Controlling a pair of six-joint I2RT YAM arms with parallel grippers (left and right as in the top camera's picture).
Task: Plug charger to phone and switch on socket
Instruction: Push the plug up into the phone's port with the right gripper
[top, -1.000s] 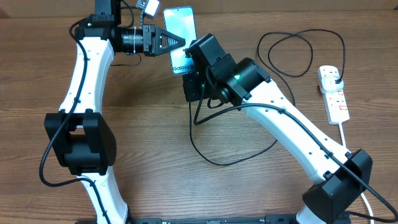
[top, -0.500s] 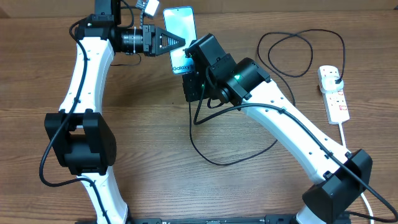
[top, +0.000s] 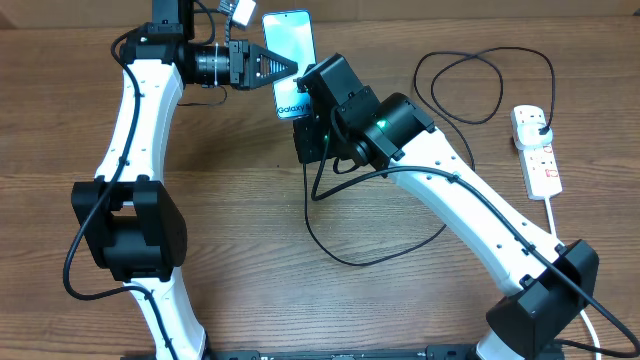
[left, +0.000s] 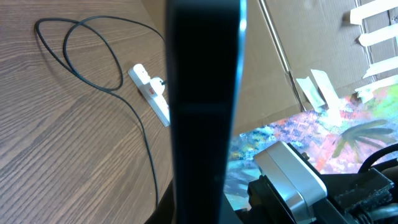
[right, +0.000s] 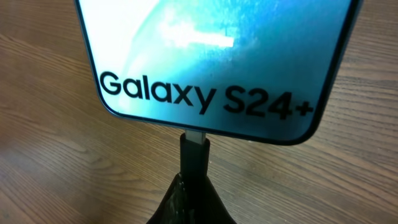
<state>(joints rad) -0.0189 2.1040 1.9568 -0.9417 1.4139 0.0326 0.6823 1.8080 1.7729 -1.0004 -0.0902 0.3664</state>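
You've got a brown wood-grain surface (top: 230, 250) under everything in the overhead view. In your left wrist view there's a tan cardboard panel (left: 298, 37) beyond it, a thin grey rod (left: 278, 46) slanting across the panel, white strips (left: 379, 12) at top right, and a multicoloured painted sheet (left: 348, 134) lower down.

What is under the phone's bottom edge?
The charger's connector tip, pinched by the right hand, meets the phone there. How deep it goes in is hidden.
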